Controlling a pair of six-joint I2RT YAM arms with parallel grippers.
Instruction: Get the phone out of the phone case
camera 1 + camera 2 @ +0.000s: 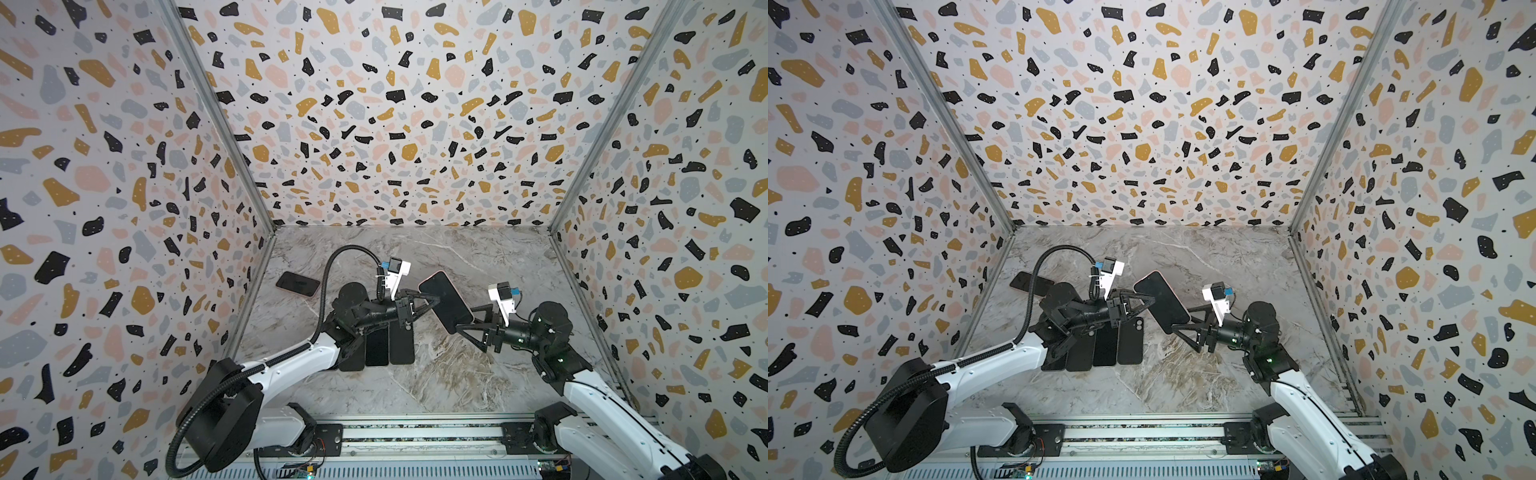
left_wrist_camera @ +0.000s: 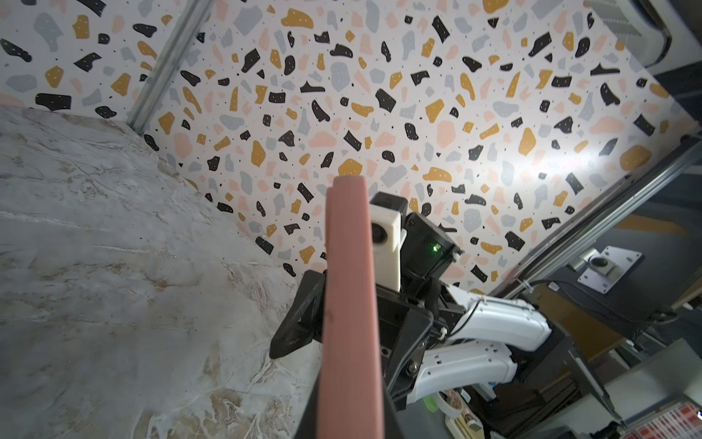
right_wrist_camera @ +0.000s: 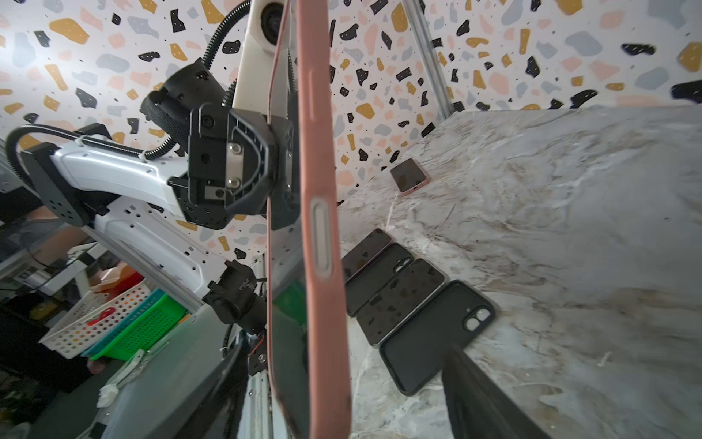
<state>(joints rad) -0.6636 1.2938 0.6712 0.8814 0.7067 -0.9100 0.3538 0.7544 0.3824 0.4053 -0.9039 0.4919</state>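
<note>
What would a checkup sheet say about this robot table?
Surface: marble table, no spills seen.
Job's things: pink-cased phone held in the air, not yet out of its case.
Clutter: row of dark phones and empty cases side by side; second pink phone at the far left.
Grippers: left gripper shut on the pink-cased phone's edge; right gripper open at its other end.
Cables: black hose arching over the left arm.
Surroundings: speckled walls on three sides.
</note>
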